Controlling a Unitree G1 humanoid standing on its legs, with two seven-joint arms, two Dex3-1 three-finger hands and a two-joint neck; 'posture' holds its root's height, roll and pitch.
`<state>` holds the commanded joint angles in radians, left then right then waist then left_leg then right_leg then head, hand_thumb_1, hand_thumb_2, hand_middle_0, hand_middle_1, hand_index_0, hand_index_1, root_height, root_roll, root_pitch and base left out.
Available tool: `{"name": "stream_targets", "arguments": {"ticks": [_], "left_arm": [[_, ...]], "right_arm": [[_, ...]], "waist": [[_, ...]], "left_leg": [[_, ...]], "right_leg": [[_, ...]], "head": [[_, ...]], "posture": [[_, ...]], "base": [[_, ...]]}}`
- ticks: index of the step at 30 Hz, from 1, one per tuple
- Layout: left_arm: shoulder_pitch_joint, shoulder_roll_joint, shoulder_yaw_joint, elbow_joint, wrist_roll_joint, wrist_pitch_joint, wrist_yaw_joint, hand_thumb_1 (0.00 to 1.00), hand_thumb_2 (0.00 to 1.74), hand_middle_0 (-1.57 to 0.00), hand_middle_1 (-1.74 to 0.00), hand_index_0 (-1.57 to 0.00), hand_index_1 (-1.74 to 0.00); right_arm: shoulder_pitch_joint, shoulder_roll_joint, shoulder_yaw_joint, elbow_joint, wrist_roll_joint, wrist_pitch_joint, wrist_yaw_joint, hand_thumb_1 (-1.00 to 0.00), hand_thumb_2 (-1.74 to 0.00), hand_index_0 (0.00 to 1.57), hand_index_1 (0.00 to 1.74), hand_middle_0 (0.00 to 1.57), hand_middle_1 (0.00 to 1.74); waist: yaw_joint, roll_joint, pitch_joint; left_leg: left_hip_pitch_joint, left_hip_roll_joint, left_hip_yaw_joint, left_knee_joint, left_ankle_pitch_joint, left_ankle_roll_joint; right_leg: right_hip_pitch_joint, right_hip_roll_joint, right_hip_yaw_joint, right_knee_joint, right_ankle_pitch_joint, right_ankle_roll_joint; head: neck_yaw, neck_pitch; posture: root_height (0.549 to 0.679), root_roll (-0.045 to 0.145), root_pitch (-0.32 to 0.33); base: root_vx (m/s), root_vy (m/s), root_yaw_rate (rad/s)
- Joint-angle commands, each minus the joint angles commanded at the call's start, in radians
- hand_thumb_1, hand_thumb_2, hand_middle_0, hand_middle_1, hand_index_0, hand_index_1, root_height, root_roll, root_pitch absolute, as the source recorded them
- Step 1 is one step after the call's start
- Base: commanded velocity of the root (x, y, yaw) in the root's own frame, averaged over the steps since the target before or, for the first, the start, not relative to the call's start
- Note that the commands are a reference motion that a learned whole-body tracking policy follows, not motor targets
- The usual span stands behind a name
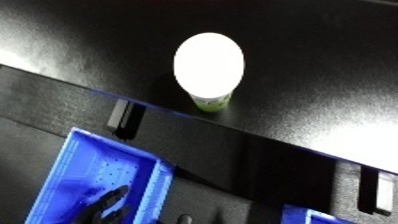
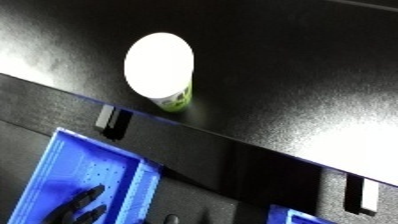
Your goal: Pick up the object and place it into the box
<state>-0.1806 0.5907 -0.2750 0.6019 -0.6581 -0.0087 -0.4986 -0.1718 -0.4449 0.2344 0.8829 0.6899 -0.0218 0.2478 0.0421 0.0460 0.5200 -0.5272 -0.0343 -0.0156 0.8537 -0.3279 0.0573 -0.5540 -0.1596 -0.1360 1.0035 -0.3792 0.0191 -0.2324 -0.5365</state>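
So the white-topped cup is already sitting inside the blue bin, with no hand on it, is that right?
Not quite. The cup stands on the black table, outside the blue bin, as the left eye view shows. No hand is on it.

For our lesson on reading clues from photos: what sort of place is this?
Probably a robot test bench or workshop, not a home: a bare black table, a blue bin below its edge, and a single white-lidded cup set out alone.
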Motion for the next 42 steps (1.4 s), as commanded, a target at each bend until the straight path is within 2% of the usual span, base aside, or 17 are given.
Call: {"name": "stream_targets", "arguments": {"ticks": [3,4,5,6,7,8,10,13,16,18,21,23,25,30,34,37,42], "left_arm": [[0.012,0.060,0.004,-0.158,-0.052,0.057,-0.027,0.00,0.00,0.00,0.00,0.00,0.00],[0.012,0.060,0.004,-0.158,-0.052,0.057,-0.027,0.00,0.00,0.00,0.00,0.00,0.00],[0.018,0.098,0.007,-0.265,-0.089,0.103,-0.065,0.00,0.00,0.00,0.00,0.00,0.00],[0.018,0.098,0.007,-0.265,-0.089,0.103,-0.065,0.00,0.00,0.00,0.00,0.00,0.00],[0.021,0.115,0.008,-0.316,-0.105,0.128,-0.089,0.00,0.00,0.00,0.00,0.00,0.00],[0.025,0.154,0.006,-0.423,-0.158,0.186,-0.150,0.00,0.00,0.00,0.00,0.00,0.00],[0.025,0.186,0.003,-0.518,-0.216,0.243,-0.207,0.00,0.00,0.00,0.00,0.00,0.00],[0.016,0.220,-0.001,-0.638,-0.329,0.307,-0.281,0.00,0.00,0.00,0.00,0.00,0.00],[0.000,0.235,0.005,-0.730,-0.437,0.321,-0.320,0.00,0.00,0.00,0.00,0.00,0.00],[-0.010,0.227,0.021,-0.771,-0.508,0.291,-0.301,0.00,0.00,0.00,0.00,0.00,0.00],[-0.021,0.188,0.069,-0.818,-0.632,0.213,-0.220,0.00,0.00,0.00,0.00,0.00,0.00],[-0.028,0.143,0.118,-0.831,-0.700,0.153,-0.160,0.00,0.00,0.00,0.00,0.00,0.00],[-0.033,0.086,0.175,-0.829,-0.714,0.096,-0.114,0.00,0.00,0.00,0.00,0.00,0.00],[-0.048,-0.044,0.307,-0.806,-0.627,-0.012,-0.033,0.00,0.00,0.00,0.00,0.00,0.00],[-0.090,-0.098,0.363,-0.788,-0.558,-0.069,0.012,0.00,0.00,0.00,0.00,0.00,0.00],[-0.118,-0.108,0.371,-0.783,-0.470,-0.122,0.065,0.00,0.00,0.00,0.00,0.00,0.00],[-0.163,-0.078,0.372,-0.766,-0.274,-0.206,0.221,0.00,0.00,0.00,0.00,0.00,0.00]], "right_arm": [[0.017,-0.004,-0.006,0.007,0.018,-0.018,0.001,0.00,0.00,0.00,0.00,0.00,0.00],[0.017,-0.004,-0.006,0.007,0.018,-0.018,0.001,0.00,0.00,0.00,0.00,0.00,0.00],[0.025,-0.008,-0.010,0.015,0.033,-0.028,0.004,0.00,0.00,0.00,0.00,0.00,0.00],[0.025,-0.008,-0.010,0.015,0.033,-0.028,0.004,0.00,0.00,0.00,0.00,0.00,0.00],[0.029,-0.011,-0.013,0.019,0.039,-0.031,0.005,0.00,0.00,0.00,0.00,0.00,0.00],[0.038,-0.017,-0.014,0.027,0.053,-0.036,0.011,0.00,0.00,0.00,0.00,0.00,0.00],[0.044,-0.023,-0.012,0.032,0.064,-0.038,0.016,0.00,0.00,0.00,0.00,0.00,0.00],[0.050,-0.029,-0.003,0.040,0.082,-0.043,0.022,0.00,0.00,0.00,0.00,0.00,0.00],[0.051,-0.028,0.006,0.054,0.098,-0.053,0.028,0.00,0.00,0.00,0.00,0.00,0.00],[0.049,-0.023,0.008,0.065,0.105,-0.058,0.032,0.00,0.00,0.00,0.00,0.00,0.00],[0.052,-0.008,0.006,0.082,0.112,-0.066,0.039,0.00,0.00,0.00,0.00,0.00,0.00],[0.058,0.008,-0.003,0.097,0.113,-0.075,0.048,0.00,0.00,0.00,0.00,0.00,0.00],[0.065,0.026,-0.016,0.112,0.110,-0.083,0.058,0.00,0.00,0.00,0.00,0.00,0.00],[0.076,0.064,-0.043,0.123,0.090,-0.083,0.067,0.00,0.00,0.00,0.00,0.00,0.00],[0.077,0.083,-0.046,0.135,0.078,-0.086,0.079,0.00,0.00,0.00,0.00,0.00,0.00],[0.075,0.090,-0.041,0.138,0.074,-0.087,0.085,0.00,0.00,0.00,0.00,0.00,0.00],[0.079,0.094,-0.035,0.132,0.066,-0.075,0.091,0.00,0.00,0.00,0.00,0.00,0.00]], "waist": [[0.008,0.008,0.000],[0.008,0.008,0.000],[0.014,0.013,0.000],[0.014,0.013,0.000],[0.016,0.015,0.000],[0.021,0.020,0.000],[0.025,0.023,0.000],[0.028,0.025,0.000],[0.033,0.026,0.000],[0.037,0.025,0.000],[0.046,0.021,0.000],[0.056,0.016,0.000],[0.065,0.009,0.000],[0.076,-0.007,0.000],[0.071,-0.021,0.000],[0.066,-0.030,0.000],[0.055,-0.038,0.000]], "left_leg": [[-0.003,-0.002,-0.002,-0.004,-0.001,-0.0006],[-0.003,-0.002,-0.002,-0.004,-0.001,-0.0006],[-0.005,-0.004,-0.004,-0.006,-0.001,-0.0006],[-0.005,-0.004,-0.004,-0.006,-0.001,-0.0006],[-0.006,-0.005,-0.006,-0.006,-0.002,-0.0001],[-0.008,-0.007,-0.008,-0.005,-0.004,0.0014],[-0.007,-0.009,-0.011,-0.004,-0.008,0.0032],[-0.008,-0.011,-0.015,0.002,-0.014,0.0053],[-0.009,-0.013,-0.019,0.006,-0.018,0.0061],[-0.007,-0.015,-0.023,0.007,-0.019,0.0057],[-0.005,-0.019,-0.030,0.004,-0.018,0.0038],[-0.002,-0.022,-0.035,-0.001,-0.016,0.0018],[0.002,-0.024,-0.040,-0.008,-0.012,-0.0008],[0.014,-0.029,-0.052,-0.023,-0.001,-0.0062],[0.020,-0.026,-0.056,-0.026,0.003,-0.0082],[0.024,-0.020,-0.055,-0.026,0.005,-0.0106],[0.030,-0.013,-0.052,-0.028,0.011,-0.0131]], "right_leg": [[-0.001,-0.0062,-0.001,-0.002,0.003,0.0035],[-0.001,-0.0062,-0.001,-0.002,0.003,0.0035],[-0.002,-0.0100,-0.003,-0.003,0.005,0.0049],[-0.002,-0.0100,-0.003,-0.003,0.005,0.0049],[-0.002,-0.0116,-0.004,-0.004,0.005,0.0053],[0.000,-0.0150,-0.006,-0.006,0.007,0.0065],[0.003,-0.0179,-0.007,-0.007,0.008,0.0075],[0.004,-0.0208,-0.007,-0.007,0.009,0.0084],[0.005,-0.0209,-0.007,-0.007,0.009,0.0075],[0.006,-0.0201,-0.008,-0.006,0.008,0.0055],[0.008,-0.0184,-0.009,-0.004,0.004,0.0014],[0.010,-0.0167,-0.011,-0.003,0.000,-0.0014],[0.012,-0.0145,-0.013,-0.003,-0.002,-0.0041],[0.019,-0.0089,-0.022,-0.002,-0.008,-0.0113],[0.026,-0.0056,-0.026,0.002,-0.014,-0.0156],[0.031,-0.0040,-0.029,0.002,-0.015,-0.0160],[0.040,-0.0029,-0.030,0.004,-0.017,-0.0157]], "head": [[0.016,0.007],[0.016,0.007],[0.021,0.010],[0.021,0.010],[0.024,0.011],[0.030,0.007],[0.031,0.004],[0.036,-0.002],[0.046,-0.014],[0.052,-0.022],[0.064,-0.034],[0.072,-0.042],[0.081,-0.048],[0.074,-0.068],[0.055,-0.082],[0.040,-0.086],[0.021,-0.087]], "posture": [[0.610,0.034,0.001],[0.610,0.034,0.001],[0.610,0.034,0.003],[0.610,0.034,0.003],[0.610,0.034,0.005],[0.610,0.033,0.007],[0.610,0.032,0.007],[0.609,0.031,0.006],[0.609,0.030,0.006],[0.609,0.030,0.005],[0.609,0.029,0.004],[0.610,0.029,0.002],[0.611,0.028,0.001],[0.613,0.029,-0.004],[0.613,0.028,-0.010],[0.614,0.026,-0.013],[0.614,0.026,-0.020]], "base": [[-0.002,0.019,0.073],[-0.001,0.017,0.080],[0.004,0.011,0.078],[0.004,0.011,0.078],[0.005,0.007,0.082],[0.013,-0.004,0.090],[0.022,-0.007,0.082],[0.029,-0.011,0.065],[0.025,-0.024,0.066],[0.024,-0.035,0.062],[0.021,-0.036,0.060],[0.016,-0.045,0.078],[0.011,-0.050,0.073],[0.008,-0.035,0.027],[0.006,-0.021,-0.045],[0.006,-0.020,-0.082],[0.001,0.001,-0.077]]}}
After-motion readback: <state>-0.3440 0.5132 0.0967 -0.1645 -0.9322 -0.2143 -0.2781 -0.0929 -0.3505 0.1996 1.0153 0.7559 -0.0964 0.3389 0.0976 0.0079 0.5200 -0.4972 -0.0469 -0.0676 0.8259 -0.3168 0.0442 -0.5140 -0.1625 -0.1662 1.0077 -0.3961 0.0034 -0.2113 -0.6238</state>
